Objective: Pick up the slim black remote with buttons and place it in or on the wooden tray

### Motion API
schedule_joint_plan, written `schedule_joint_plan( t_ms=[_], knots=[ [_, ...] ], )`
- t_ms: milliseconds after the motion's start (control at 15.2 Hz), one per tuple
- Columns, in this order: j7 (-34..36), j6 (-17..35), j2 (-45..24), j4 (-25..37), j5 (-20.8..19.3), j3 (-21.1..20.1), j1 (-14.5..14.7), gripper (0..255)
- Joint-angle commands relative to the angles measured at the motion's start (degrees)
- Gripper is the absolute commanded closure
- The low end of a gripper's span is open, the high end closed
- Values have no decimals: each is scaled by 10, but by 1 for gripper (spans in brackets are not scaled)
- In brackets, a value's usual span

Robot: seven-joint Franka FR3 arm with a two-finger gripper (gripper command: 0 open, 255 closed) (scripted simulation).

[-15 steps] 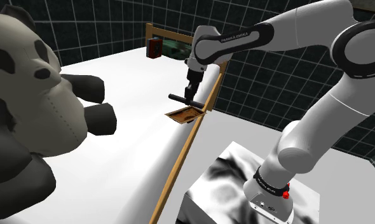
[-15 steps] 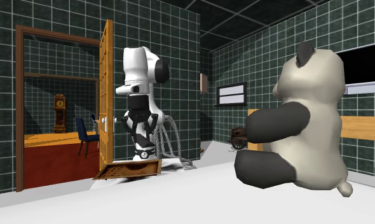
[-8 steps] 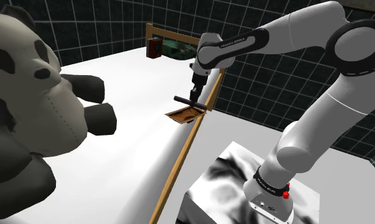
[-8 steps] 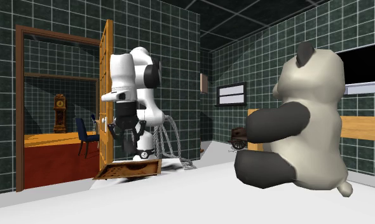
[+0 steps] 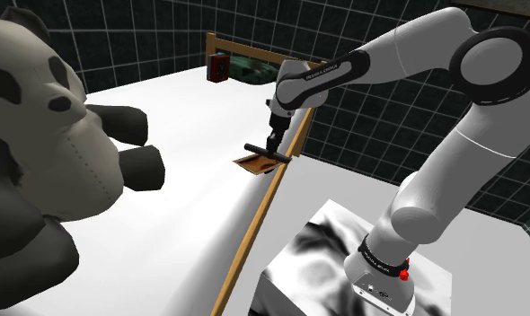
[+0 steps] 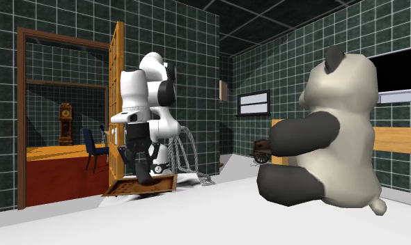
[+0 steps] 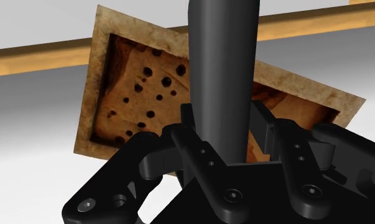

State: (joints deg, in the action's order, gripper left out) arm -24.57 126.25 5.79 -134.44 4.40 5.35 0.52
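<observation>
The carry is nearly over and the placing step is in hand. The gripper [image 5: 272, 144] is closed on the slim black remote [image 7: 223, 70], its two fingers clasping the remote's sides, and holds it level just over the wooden tray [image 5: 254, 164]. Whether the two already touch I cannot tell. The tray lies on the white bed [image 5: 191, 126] at its side edge, against the wooden side rail [image 5: 254, 224] nearest the arm. From the wrist, the remote hangs over the tray's brown, dark-spotted floor, its far end reaching out past the pale rim. I judge the next move to be a short, straight descent until the remote rests in the tray, then parting the fingers and lifting clear. Because the tray sits right at the bed's edge, a sideways nudge might push it off. Compared with a second earlier, the gripper has dropped and moved toward the rail, bringing the remote much closer to the tray, while the tray and the panda plush [image 5: 39, 135] have not moved.
</observation>
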Motion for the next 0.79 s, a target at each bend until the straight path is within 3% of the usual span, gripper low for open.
schedule_joint_plan(
  t_ms=[0, 330, 396, 726],
  knots=[
    [0, 3, -1, -2, 0, 0, 0, 255],
    [0, 3, -1, -2, 0, 0, 0, 255],
    [0, 3, -1, -2, 0, 0, 0, 0],
    [0, 3, -1, -2, 0, 0, 0, 0]
  ],
)
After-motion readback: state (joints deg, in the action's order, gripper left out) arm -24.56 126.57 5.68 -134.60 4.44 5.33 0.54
